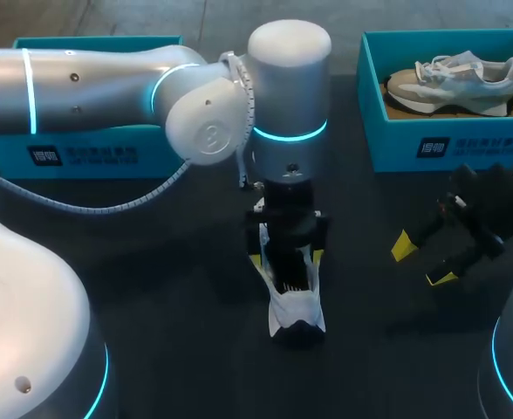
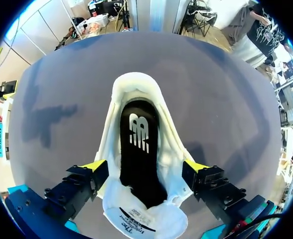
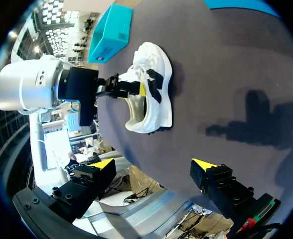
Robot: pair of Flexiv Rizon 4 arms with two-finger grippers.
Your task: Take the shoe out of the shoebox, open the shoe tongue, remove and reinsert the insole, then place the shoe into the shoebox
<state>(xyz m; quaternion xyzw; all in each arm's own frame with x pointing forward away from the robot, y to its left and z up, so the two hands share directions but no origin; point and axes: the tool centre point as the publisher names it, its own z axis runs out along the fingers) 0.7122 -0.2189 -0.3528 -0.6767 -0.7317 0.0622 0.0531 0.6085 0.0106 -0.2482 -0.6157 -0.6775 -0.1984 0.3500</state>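
On the dark surface the left claw clamps the sides of the white fabric sneaker, black insole inside; right claw spread apart.

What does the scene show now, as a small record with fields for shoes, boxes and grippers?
white shoe: on the table
black insole: inside the white shoe
left gripper: shut on the white shoe's sides
right gripper: open, holding nothing
right shoebox: holds a grey sneaker
left shoebox: inside not visible
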